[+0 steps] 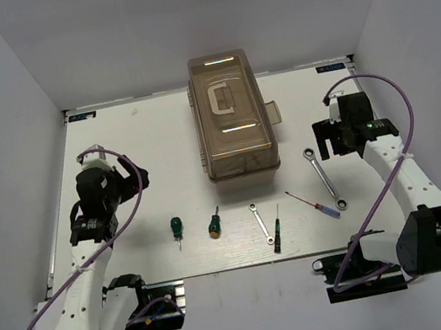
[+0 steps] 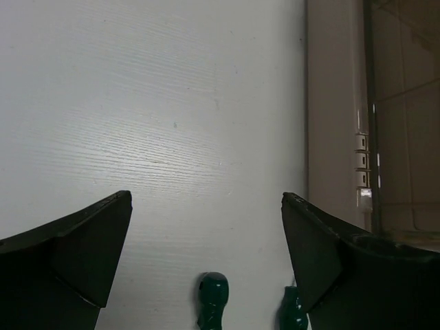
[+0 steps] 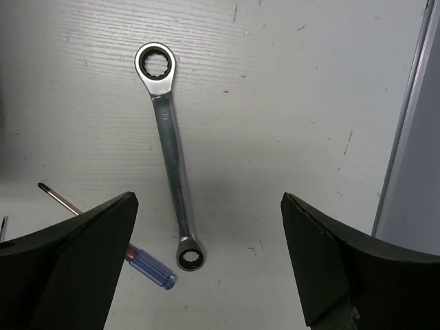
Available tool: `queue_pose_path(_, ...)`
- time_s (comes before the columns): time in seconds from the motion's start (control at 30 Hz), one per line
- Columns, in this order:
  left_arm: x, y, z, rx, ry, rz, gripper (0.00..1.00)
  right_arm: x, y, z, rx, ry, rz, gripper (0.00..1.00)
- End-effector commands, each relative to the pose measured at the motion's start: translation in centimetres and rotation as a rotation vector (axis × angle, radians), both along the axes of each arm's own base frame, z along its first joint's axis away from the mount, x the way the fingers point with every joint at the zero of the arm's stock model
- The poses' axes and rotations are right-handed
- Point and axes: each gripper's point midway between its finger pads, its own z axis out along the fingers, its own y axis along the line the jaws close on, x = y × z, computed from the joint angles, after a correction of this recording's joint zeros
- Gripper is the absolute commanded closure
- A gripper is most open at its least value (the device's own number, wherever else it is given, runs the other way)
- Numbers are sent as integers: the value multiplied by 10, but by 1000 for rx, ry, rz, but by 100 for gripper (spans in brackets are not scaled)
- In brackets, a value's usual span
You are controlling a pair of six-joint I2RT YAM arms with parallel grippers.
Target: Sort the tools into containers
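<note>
Right gripper [image 3: 207,199]: jaws spread wide, nothing in them, hanging right over the long wrench. Looks to me like this arm is lined up for a pick.
Left gripper [image 2: 206,199]: also wide open and empty, over bare table [image 1: 112,133] on the left side of the toolbox. Both green handles peek in at the bottom of its wrist view.
Toolbox [image 1: 232,116]: mid-table at the back, brown see-through lid shut, handle on top. No loose trays out that I can see, so imo the lid has to come open before anything actually gets sorted.
Long wrench [image 3: 170,158]: flat on the table at the right end of the tool row. The shaft runs crosswise to the fingers' closing line, so the alignment's decent. It sits a bit off-centre toward one finger, so I'd nudge sideways, drop till the tips nearly scrape the table, then pinch mid-shaft so it doesn't swing.
Red-and-blue screwdriver [image 1: 313,203]: its blue handle is just beside the wrench's lower ring, can't tell if touching. Keep off that end or it'll probably roll.
Black screwdriver [image 1: 276,229]: next along the row, thin and low.
Short wrench [image 1: 261,224]: near the black one, not touching.
Inner green screwdriver [image 1: 215,223] and outer green screwdriver [image 1: 177,226]: left end of the row, apart from each other, nearest the left arm.
</note>
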Motion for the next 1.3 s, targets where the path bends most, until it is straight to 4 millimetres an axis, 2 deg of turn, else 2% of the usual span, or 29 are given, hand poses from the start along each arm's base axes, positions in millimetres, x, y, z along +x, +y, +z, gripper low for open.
queue_pose_path(0.0,3,-11,24,-49,-73,-48,0,4,1,15,9,4,8,9)
queue_pose_path(0.33,5,-15,29,-57,-71,-65,3,6,2,14,-23,27,145,9)
queue_pose_path(0.4,6,-17,29,-61,-70,-75,8,1,6,14,-18,40,198,9)
queue_pose_path(0.47,8,-19,29,-67,-72,-89,17,4,15,22,14,6,249,9)
queue_pose_path(0.5,9,-22,30,-73,-70,-103,34,4,18,25,24,1,263,9)
queue_pose_path(0.53,8,-25,30,-80,-69,-118,47,4,23,28,37,-11,305,17)
queue_pose_path(0.57,10,-24,26,-72,-55,-121,62,6,24,33,38,-28,305,31)
queue_pose_path(0.6,11,-27,32,-77,-67,-133,75,12,28,41,51,-63,311,49)
queue_pose_path(0.63,13,-29,33,-82,-64,-144,92,14,28,46,54,-82,311,67)
queue_pose_path(0.67,14,-31,34,-88,-59,-156,97,17,30,53,53,-108,317,97)
queue_pose_path(0.7,15,-32,41,-80,-76,-170,100,24,33,70,57,-155,326,100)
queue_pose_path(0.73,16,-34,37,-86,-63,-181,100,29,34,78,57,-182,330,100)
queue_pose_path(0.77,17,-39,41,-89,-68,-210,93,33,42,90,84,-214,355,100)
queue_pose_path(0.8,18,-41,49,-94,-89,-225,77,37,43,103,90,-246,366,88)
queue_pose_path(0.87,20,-50,48,-117,-88,-277,44,40,57,119,135,-275,427,70)
queue_pose_path(0.9,25,-53,48,-122,-86,-290,36,40,68,122,181,-280,470,53)
queue_pose_path(0.97,29,-65,57,-142,-93,-347,24,44,87,139,252,-315,538,45)
queue_pose_path(1.0,31,-68,56,-149,-85,-362,22,44,102,140,305,-305,581,34)
queue_pose_path(1.03,36,-70,50,-158,-59,-373,19,51,111,156,351,-332,591,34)
queue_pose_path(1.07,38,-74,56,-168,-64,-397,17,56,119,162,378,-339,600,33)
queue_pose_path(1.1,41,-74,56,-169,-60,-397,15,67,130,152,413,-298,606,33)
queue_pose_path(1.13,43,-76,57,-174,-60,-408,15,68,147,179,492,-324,624,33)
queue_pose_path(1.2,49,-78,65,-175,-78,-418,14,84,165,190,554,-322,623,33)
queue_pose_path(1.23,52,-78,64,-176,-72,-418,14,89,187,194,587,-305,650,33)
queue_pose_path(1.27,55,-78,70,-174,-82,-419,14,96,194,206,589,-331,656,34)
